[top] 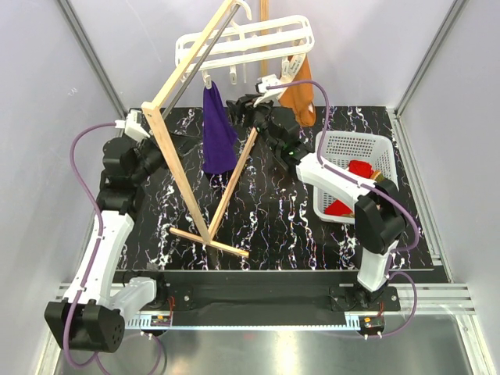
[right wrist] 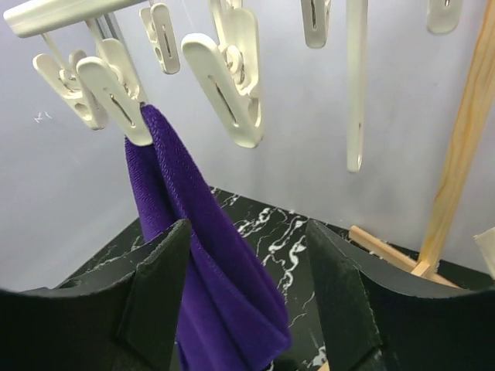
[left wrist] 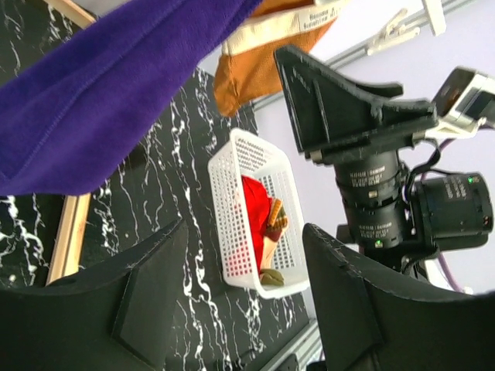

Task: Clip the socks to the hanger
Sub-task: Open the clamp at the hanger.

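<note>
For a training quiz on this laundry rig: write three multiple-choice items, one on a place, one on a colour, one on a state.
1. The red sock lies: A on the table; B in the white basket; C over the wooden stand.
2. The sock that the right wrist view shows in a peg of the hanger is: A purple; B green; C white.
3. The left claw is: A shut on a sock; B shut on a peg; C open, empty.

B: red shows inside the basket's mesh. A: the purple sock hangs from that peg. C: its fingers stand apart with nothing between.
</note>
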Controlling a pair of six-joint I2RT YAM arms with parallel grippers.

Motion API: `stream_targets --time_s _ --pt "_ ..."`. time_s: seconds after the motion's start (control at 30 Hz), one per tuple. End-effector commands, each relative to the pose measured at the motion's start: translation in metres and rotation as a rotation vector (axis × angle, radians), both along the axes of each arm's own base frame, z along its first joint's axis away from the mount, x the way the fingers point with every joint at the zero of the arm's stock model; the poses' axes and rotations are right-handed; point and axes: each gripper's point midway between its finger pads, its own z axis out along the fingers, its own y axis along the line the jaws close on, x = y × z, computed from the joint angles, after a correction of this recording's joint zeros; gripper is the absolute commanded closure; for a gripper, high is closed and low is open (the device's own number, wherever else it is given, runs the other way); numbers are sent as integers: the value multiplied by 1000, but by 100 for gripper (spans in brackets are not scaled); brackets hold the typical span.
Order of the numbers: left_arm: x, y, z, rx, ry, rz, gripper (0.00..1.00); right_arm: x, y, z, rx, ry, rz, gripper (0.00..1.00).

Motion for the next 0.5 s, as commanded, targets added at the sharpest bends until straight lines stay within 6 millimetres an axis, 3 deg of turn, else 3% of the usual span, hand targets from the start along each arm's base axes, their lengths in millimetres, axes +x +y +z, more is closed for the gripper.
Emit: stream_targets --time_s 0.0,0.47 --pt "-1 -8 17 13 -52 -34 34 6 -10 48 32 -133 -64 33" --pt "-10 -11 27 6 -95 -39 36 20 -1 53 8 -193 -83 38"
